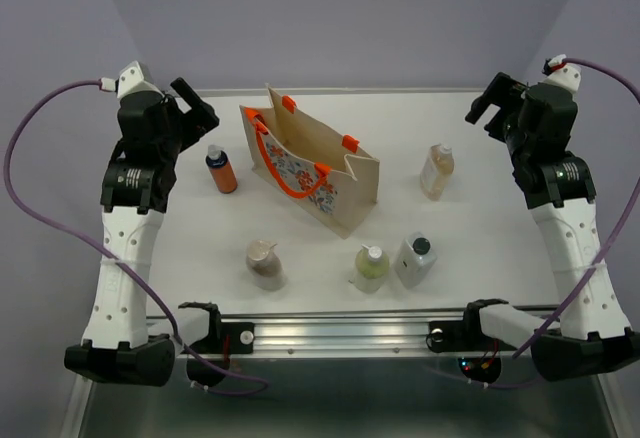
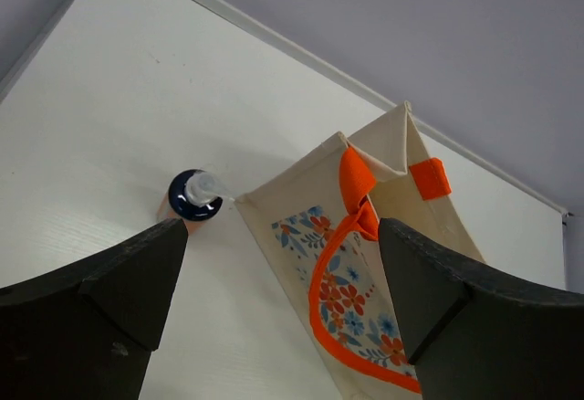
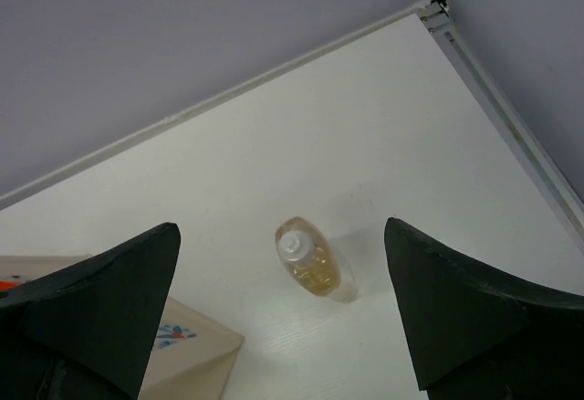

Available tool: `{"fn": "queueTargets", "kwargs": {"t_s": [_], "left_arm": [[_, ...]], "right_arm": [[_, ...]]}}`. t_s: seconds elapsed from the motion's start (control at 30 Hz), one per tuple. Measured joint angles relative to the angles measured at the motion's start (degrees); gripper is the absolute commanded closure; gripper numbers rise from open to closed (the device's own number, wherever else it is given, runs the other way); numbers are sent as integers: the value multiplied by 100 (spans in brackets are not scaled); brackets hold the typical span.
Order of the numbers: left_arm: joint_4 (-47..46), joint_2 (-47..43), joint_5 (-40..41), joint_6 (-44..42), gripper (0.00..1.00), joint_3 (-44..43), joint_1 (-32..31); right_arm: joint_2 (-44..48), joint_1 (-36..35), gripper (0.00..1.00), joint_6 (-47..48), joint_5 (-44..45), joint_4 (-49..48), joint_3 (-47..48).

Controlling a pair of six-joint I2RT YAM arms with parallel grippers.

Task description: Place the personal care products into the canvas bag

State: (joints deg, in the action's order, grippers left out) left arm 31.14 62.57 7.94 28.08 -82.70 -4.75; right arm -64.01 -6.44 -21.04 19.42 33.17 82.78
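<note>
The beige boxy canvas bag [image 1: 310, 173] with bright orange handles and a floral print was seen upright. Outside it, the orange bottle with a dark blue cap [image 1: 221, 170] was set just left, the amber bottle [image 1: 437, 171] right, and the tan-brown bottle [image 1: 265, 264], pale green white-capped bottle [image 1: 371, 268] and whitish dark-capped bottle [image 1: 414, 260] in front. The left gripper [image 1: 198, 105] and right gripper [image 1: 485, 100] were held wide apart, empty, either side of the bag.

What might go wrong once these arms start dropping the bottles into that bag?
The canvas bag looks soft with a narrow mouth, so a bottle may catch its rim or push it over. The pale green bottle and whitish bottle stand close together; grabbing one might topple the other.
</note>
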Motion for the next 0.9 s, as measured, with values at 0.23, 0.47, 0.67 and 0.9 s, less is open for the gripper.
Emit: {"fn": "queueTargets", "kwargs": {"t_s": [0.23,0.47,0.67,0.9], "left_arm": [[7,450,-304,2,1,-2,-315],[33,1032,-293,24,1,-2,-1185],[151,1381,-243,120,1,-4,-1480],[203,1768,-76,201,8,-116,-1633]], "right_arm": [[-127,0,0,105,-490,131,11],[-1519,0,0,173,-579,686,382],[-2203,0,0,516,-874,898,262],[-2643,0,1,846,-960,872,238]]}}
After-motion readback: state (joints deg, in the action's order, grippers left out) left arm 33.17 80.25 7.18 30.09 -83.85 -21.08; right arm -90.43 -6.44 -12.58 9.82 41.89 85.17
